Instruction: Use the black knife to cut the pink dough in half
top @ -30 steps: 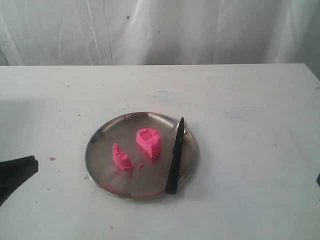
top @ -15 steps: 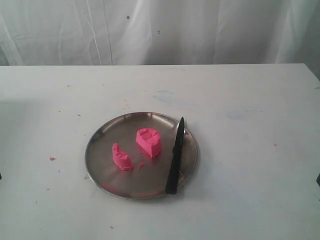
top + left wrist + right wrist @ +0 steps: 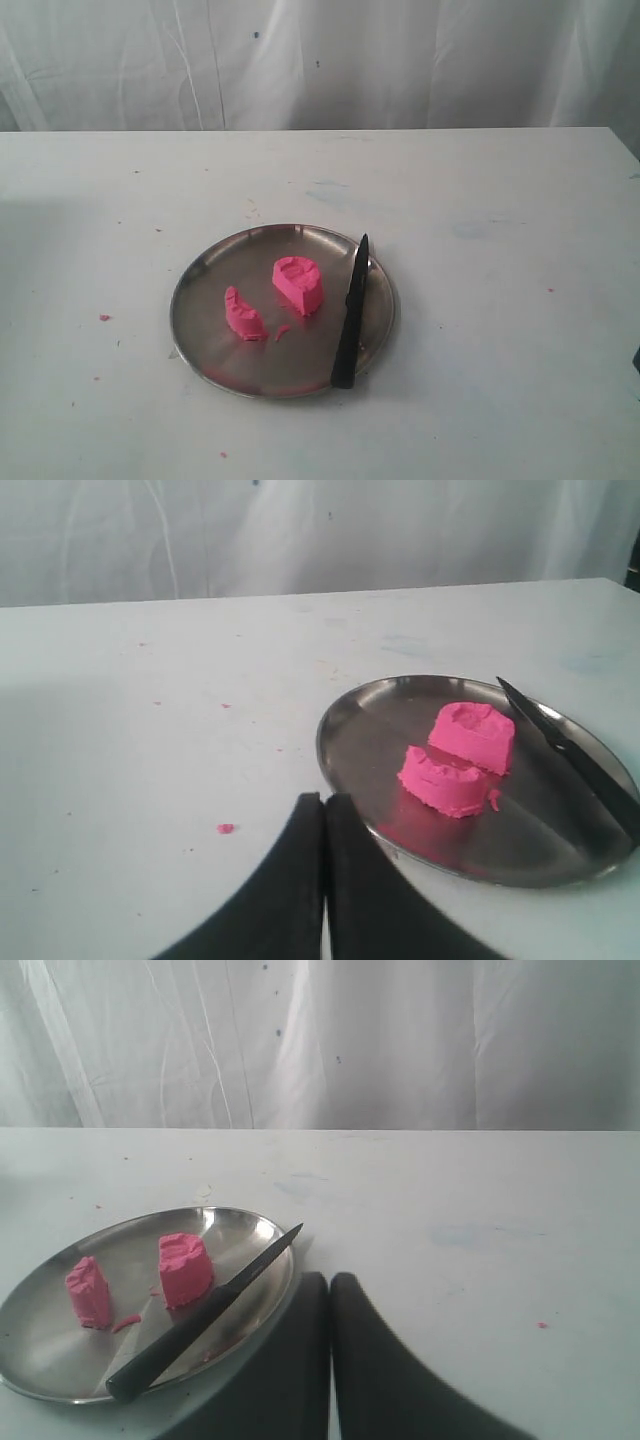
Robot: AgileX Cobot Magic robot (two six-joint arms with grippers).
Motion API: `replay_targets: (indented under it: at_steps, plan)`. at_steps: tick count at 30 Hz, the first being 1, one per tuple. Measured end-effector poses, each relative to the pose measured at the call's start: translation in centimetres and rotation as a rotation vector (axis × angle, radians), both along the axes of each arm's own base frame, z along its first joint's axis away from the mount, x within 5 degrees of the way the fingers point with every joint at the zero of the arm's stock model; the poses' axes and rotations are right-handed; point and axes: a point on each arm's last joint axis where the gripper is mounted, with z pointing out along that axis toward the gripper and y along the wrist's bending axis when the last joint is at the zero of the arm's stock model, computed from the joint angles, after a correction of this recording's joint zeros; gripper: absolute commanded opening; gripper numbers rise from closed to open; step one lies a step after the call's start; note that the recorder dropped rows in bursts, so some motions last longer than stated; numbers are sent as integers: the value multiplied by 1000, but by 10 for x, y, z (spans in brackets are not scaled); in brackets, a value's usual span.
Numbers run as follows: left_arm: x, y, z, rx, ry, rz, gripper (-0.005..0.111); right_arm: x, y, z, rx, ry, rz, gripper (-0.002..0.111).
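The pink dough lies in two chunks on the round steel plate [image 3: 200,300]: a larger one [image 3: 298,285] near the middle and a smaller one [image 3: 243,316] to its left. The black knife [image 3: 351,312] rests across the plate's right side, tip pointing to the far rim. Only a dark bit of the right gripper shows in the exterior view, at the right edge. The left gripper [image 3: 324,802] is shut and empty, off the plate's rim, with both chunks [image 3: 472,734] [image 3: 441,779] beyond it. The right gripper [image 3: 330,1282] is shut and empty beside the plate [image 3: 40,1360], close to the knife [image 3: 205,1315].
Small pink crumbs dot the white table [image 3: 500,200], one left of the plate [image 3: 104,317] and one on the plate [image 3: 282,331]. A white curtain hangs behind the table's far edge.
The left arm's dark shape at the lower left edge of the exterior view has pulled out of sight. Dough, knife and plate have not moved.
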Motion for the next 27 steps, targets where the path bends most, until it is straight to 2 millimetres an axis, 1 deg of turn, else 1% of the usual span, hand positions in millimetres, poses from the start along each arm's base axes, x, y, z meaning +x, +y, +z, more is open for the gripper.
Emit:
replay_targets:
  at_steps: [8, 13, 22, 27]
  plan:
    - [1, 4, 0, 0, 2, 66, 0, 0, 0, 0, 0, 0, 0, 0]
    - [1, 5, 0, 0, -2, 77, 0, 0, 0, 0, 0, 0, 0, 0]
    - [-6, 6, 6, -20, -96, 77, 0, 0, 0, 0, 0, 0, 0, 0]
    - [-8, 6, 8, -25, -120, 77, 0, 0, 0, 0, 0, 0, 0, 0]
